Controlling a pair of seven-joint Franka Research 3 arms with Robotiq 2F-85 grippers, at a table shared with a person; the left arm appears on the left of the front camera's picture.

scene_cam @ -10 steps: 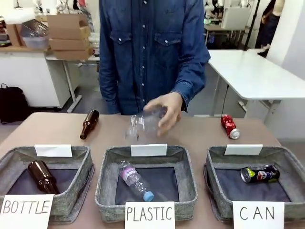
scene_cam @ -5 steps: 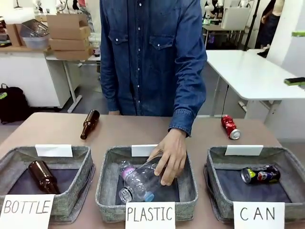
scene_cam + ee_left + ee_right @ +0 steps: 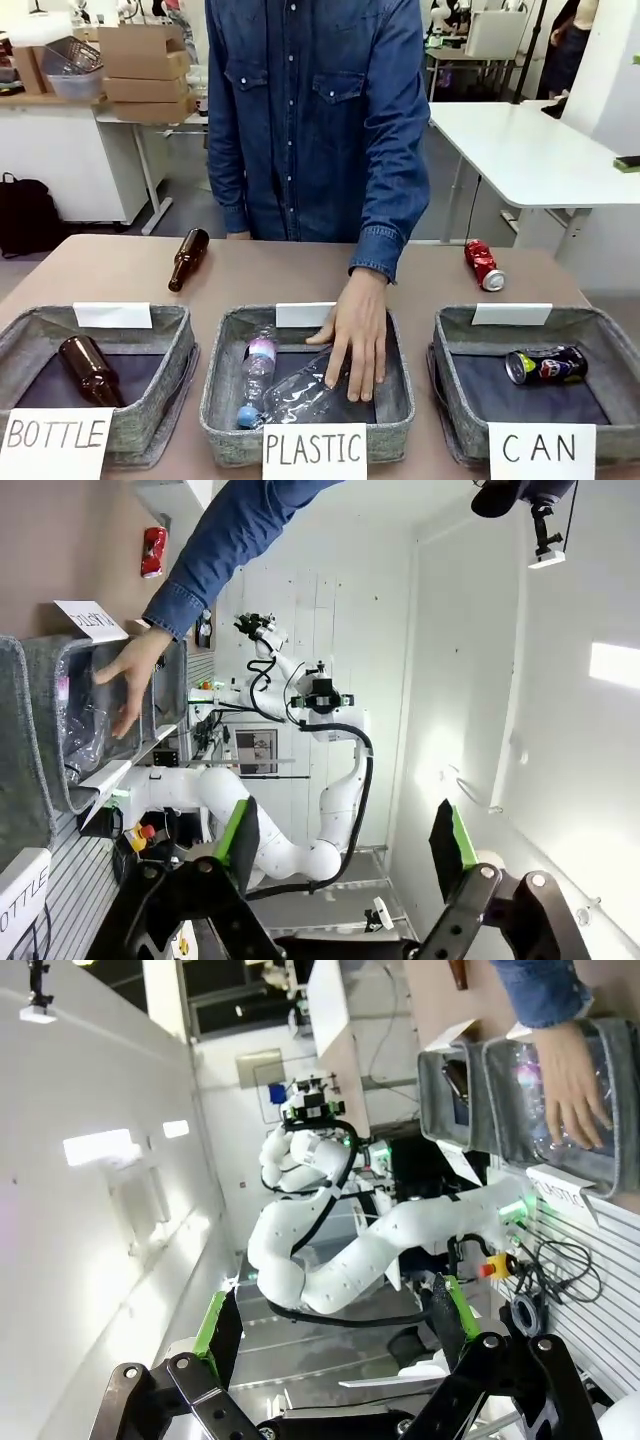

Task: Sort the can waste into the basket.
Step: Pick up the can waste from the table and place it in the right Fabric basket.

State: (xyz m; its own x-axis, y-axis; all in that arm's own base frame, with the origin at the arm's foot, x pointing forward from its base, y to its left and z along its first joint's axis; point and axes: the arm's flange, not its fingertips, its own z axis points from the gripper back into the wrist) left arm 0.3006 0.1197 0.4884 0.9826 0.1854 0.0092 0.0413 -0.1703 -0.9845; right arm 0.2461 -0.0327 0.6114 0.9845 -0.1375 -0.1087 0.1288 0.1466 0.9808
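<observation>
A red can (image 3: 482, 265) lies on its side on the brown table, behind the basket (image 3: 448, 340) carded CAN at the right. Inside that basket a dark blue-black can (image 3: 545, 364) rests on the dark bottom. In the left wrist view my left gripper (image 3: 345, 850) stands open, nothing between its green pads, aimed away from the table; the red can (image 3: 153, 550) is far off at the top left. My right gripper (image 3: 335, 1335) is open too, with nothing in it, well away from the baskets.
The person's hand (image 3: 356, 340) presses a clear bottle (image 3: 300, 392) down in the PLASTIC basket (image 3: 215, 380), beside another bottle (image 3: 255, 375). One brown bottle (image 3: 187, 259) lies on the table; another (image 3: 88, 370) is in the BOTTLE basket (image 3: 20, 335).
The person's hand carried the clear bottle from above the table down into the PLASTIC basket and now lies flat on it; the capped bottle there shifted left. The cans have not moved.
</observation>
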